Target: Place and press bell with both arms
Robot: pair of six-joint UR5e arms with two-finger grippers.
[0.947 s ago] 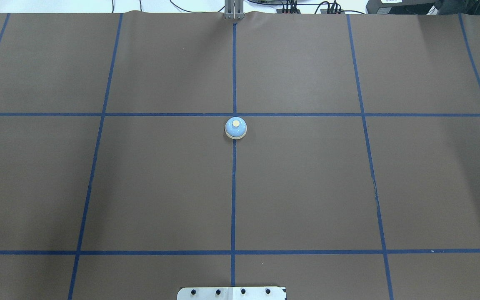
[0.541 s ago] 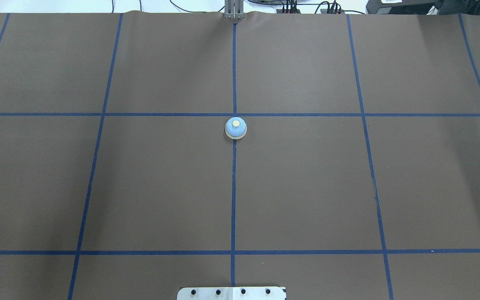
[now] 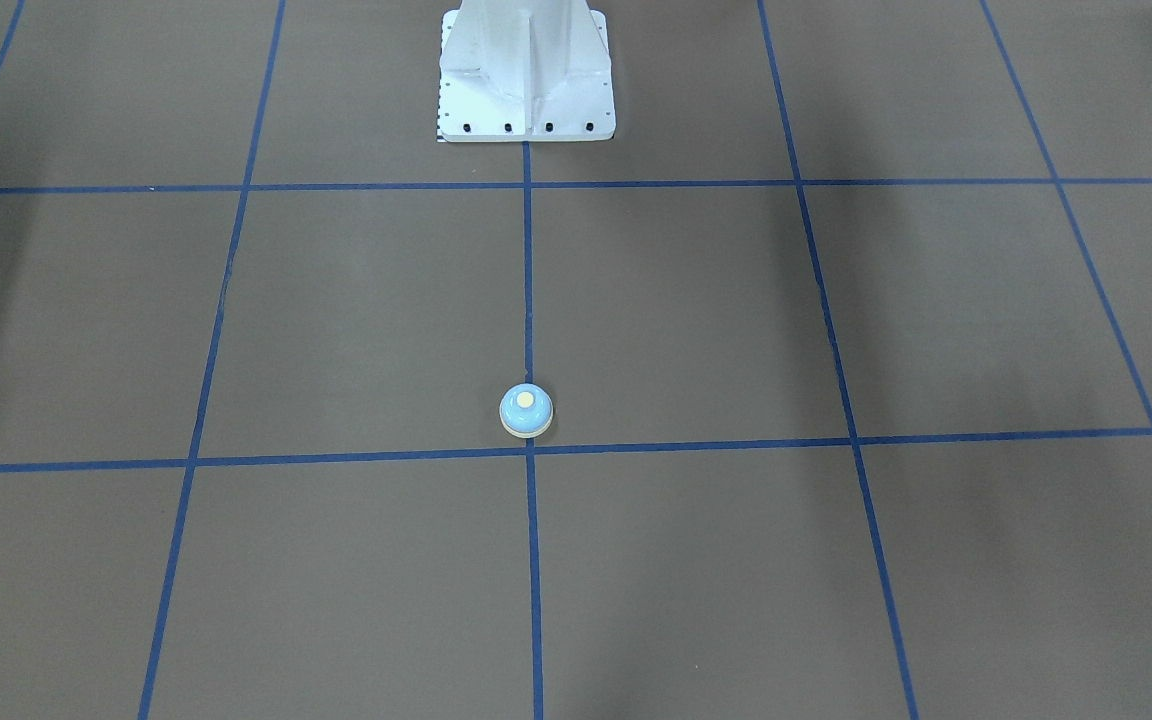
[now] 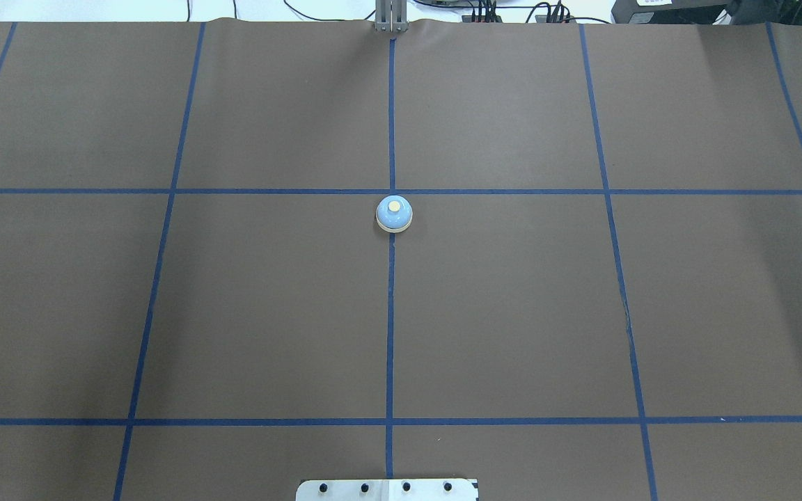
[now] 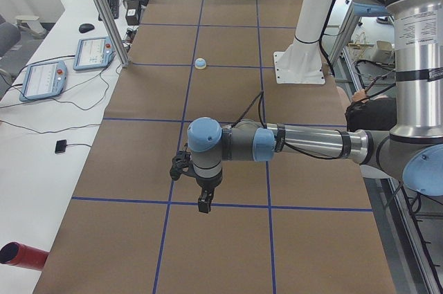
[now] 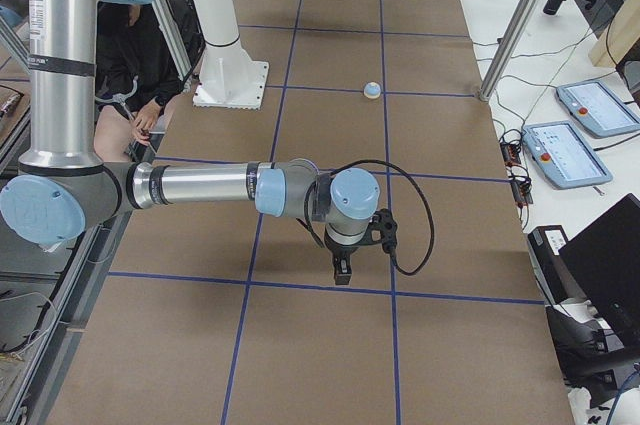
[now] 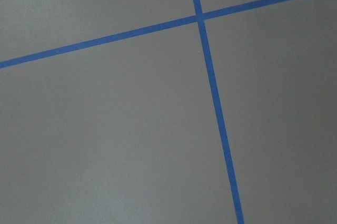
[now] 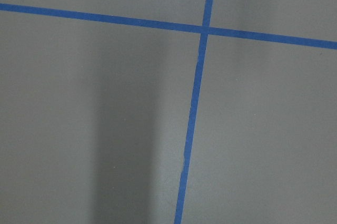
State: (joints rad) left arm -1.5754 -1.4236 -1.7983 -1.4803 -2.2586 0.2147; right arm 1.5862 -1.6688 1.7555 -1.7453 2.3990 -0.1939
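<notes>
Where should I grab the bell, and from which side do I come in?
Probably from straight above, pinching across the low sides of the bell, just over its cream base ring. It stands upright, round and symmetric, so any approach angle fits; keep off the button on top.

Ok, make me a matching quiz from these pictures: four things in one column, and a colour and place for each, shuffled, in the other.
Things
1. bell
2. pedestal
3. tube
4. left pincer

Descriptions
A. white, with a row of bolts along its foot
B. black, pointing down over the mat, far from the bell
C. light blue, sitting on the centre tape line
D. red, lying beside the mat's edge

Pairs: 1-C, 2-A, 3-D, 4-B
</notes>
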